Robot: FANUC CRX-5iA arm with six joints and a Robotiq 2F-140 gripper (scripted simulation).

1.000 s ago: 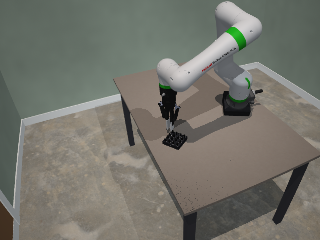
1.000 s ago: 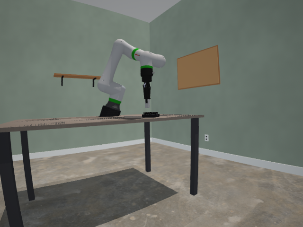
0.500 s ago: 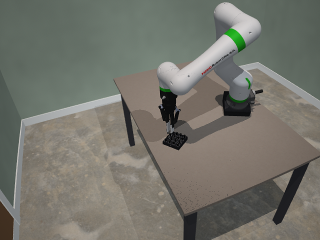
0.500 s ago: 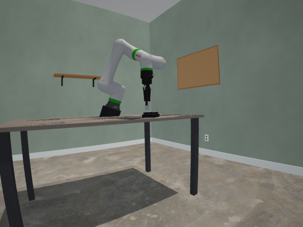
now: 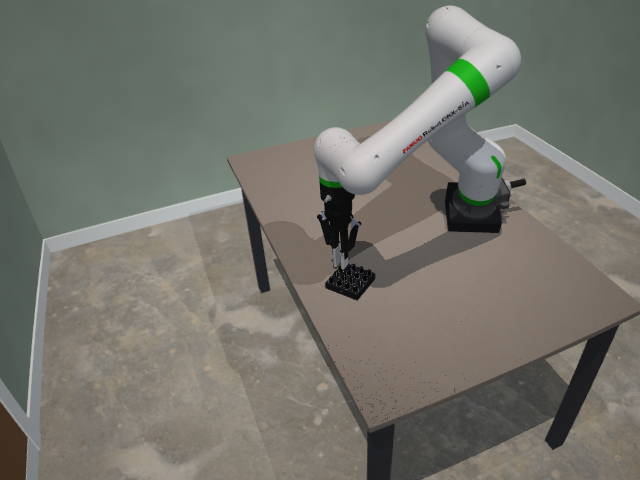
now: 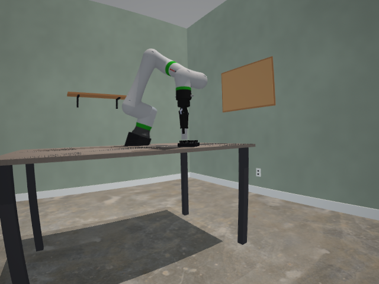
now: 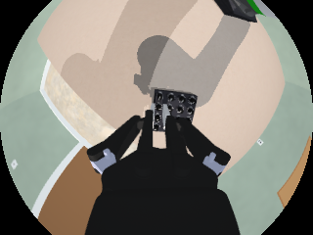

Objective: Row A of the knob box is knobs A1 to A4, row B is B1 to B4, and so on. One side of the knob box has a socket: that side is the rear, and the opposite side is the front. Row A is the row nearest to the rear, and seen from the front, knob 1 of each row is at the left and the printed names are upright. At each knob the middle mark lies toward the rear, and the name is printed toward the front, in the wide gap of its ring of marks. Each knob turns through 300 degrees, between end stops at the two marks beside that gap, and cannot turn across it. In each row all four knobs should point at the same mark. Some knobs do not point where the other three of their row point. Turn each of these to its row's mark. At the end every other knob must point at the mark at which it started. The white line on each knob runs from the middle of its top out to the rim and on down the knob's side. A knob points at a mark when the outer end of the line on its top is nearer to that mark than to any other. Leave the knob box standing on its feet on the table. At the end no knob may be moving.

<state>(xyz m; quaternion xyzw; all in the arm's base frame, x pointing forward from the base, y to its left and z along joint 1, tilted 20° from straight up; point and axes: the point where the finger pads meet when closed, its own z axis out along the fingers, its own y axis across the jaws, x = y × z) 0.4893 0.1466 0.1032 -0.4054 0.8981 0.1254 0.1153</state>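
Down at knob box (image 5: 342, 291) (image 6: 188, 144) (image 7: 189, 95): pincer (image 5: 340, 267) (image 6: 184, 139) (image 7: 158, 110) closed on a knob
Knobs done: cannot tell, lines too small
Left: probably some turning

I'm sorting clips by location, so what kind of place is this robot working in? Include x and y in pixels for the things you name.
Probably a plain room set up as a small robot test area: a robot arm (image 5: 434, 108) (image 6: 142, 82) mounted on a table (image 5: 465, 310) (image 6: 92, 152), green walls with a brown board (image 6: 248, 84), and a wall outlet (image 6: 258, 172).
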